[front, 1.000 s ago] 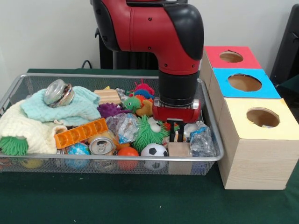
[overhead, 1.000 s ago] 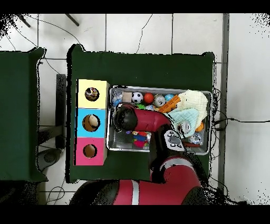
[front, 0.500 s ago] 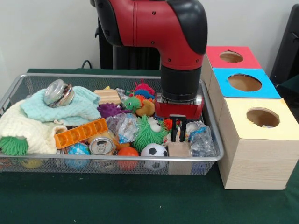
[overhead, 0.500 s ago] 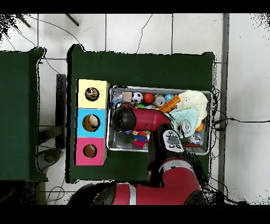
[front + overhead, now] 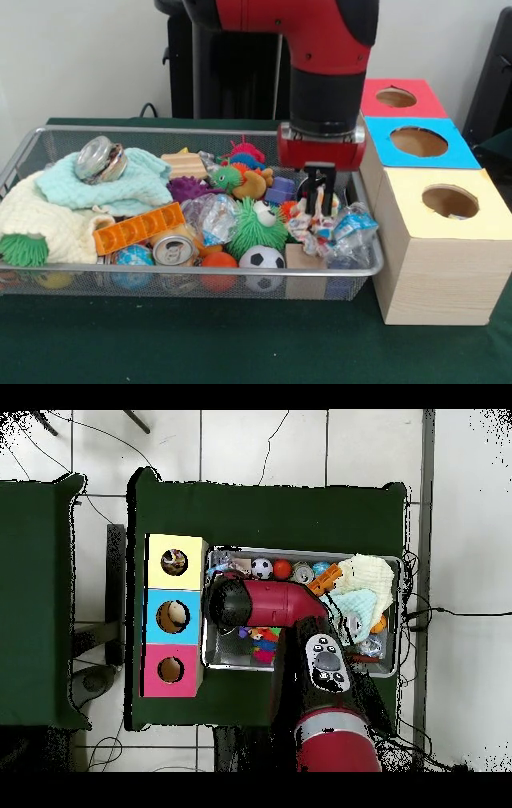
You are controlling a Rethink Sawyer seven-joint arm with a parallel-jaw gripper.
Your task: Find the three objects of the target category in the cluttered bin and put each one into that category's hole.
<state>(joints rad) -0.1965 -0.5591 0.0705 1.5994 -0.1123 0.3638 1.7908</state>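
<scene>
My gripper (image 5: 320,210) hangs over the right end of the wire bin (image 5: 192,272), shut on a crumpled clear plastic wrapper (image 5: 342,230) with red and blue print. The wrapper dangles from the fingers, just above the pile and a wooden block (image 5: 302,258). Right of the bin stand three boxes with holes on top: red (image 5: 416,108), blue (image 5: 448,152) and yellow (image 5: 480,220). In the overhead view the arm's wrist (image 5: 228,599) covers the gripper, beside the yellow box (image 5: 190,549).
The bin holds a soccer ball (image 5: 264,258), a drink can (image 5: 174,249), an orange tray (image 5: 138,228), a green spiky toy (image 5: 256,226), another clear wrapper (image 5: 210,216), towels (image 5: 112,188) and small toys. Its right rim lies close to the boxes.
The gripper has risen out of the pile and shifted right, towards the boxes, lifting the crumpled wrapper with it.
</scene>
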